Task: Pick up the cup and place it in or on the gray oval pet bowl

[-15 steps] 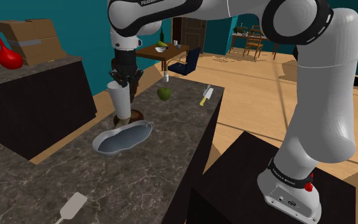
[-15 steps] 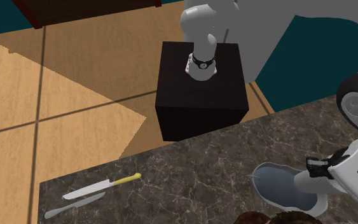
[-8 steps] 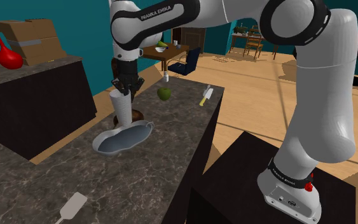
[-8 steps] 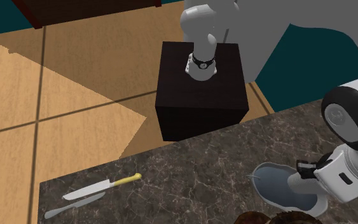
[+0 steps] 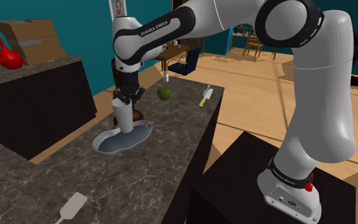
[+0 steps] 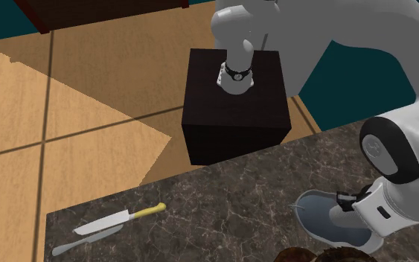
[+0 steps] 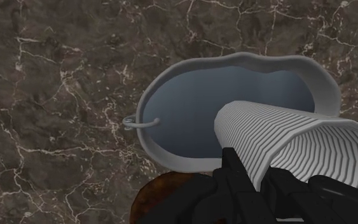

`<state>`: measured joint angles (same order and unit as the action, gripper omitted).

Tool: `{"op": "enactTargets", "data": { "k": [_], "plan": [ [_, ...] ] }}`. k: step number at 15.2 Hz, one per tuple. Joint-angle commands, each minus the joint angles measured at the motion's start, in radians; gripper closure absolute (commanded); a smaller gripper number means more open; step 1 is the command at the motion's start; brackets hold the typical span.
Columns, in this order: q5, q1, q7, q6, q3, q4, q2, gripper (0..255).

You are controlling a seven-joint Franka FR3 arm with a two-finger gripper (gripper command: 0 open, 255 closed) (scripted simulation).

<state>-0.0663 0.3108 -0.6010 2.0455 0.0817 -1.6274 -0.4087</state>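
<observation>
A tall white ribbed cup (image 5: 126, 118) hangs upright from my gripper (image 5: 124, 98), which is shut on its rim. The cup's lower end dips inside the gray oval pet bowl (image 5: 142, 134) on the dark marble counter. In the wrist view the cup (image 7: 285, 149) runs out from between the black fingers (image 7: 234, 181) over the bowl's hollow, with the bowl's rim (image 7: 171, 79) around it. In the second exterior view the white wrist covers much of the bowl (image 6: 315, 212) near the counter's right end.
A brown round object (image 5: 114, 120) sits just behind the bowl. A green apple (image 5: 164, 93) and a yellow-handled knife (image 5: 206, 95) lie farther along the counter, and a pale spatula (image 5: 72, 207) lies near its front. The counter's edge drops to the wooden floor at the shoulder view's right.
The gripper has come down with the cup, from above the bowl's far edge until the cup's lower end sits inside the bowl. The fingers stay shut on it.
</observation>
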Motion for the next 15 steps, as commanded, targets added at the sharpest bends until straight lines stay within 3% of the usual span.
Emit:
{"op": "enactTargets", "data": {
  "k": [1,8,9,15],
  "plan": [
    [0.000,-0.001,0.002,0.014,0.000,-0.009,-0.004,255],
    [0.000,-0.001,0.002,0.014,0.000,-0.009,-0.004,255],
    [0.000,-0.001,0.002,0.014,0.000,-0.009,-0.004,0],
    [0.000,-0.002,0.002,-0.015,-0.001,0.008,0.007,0]
  ]
}}
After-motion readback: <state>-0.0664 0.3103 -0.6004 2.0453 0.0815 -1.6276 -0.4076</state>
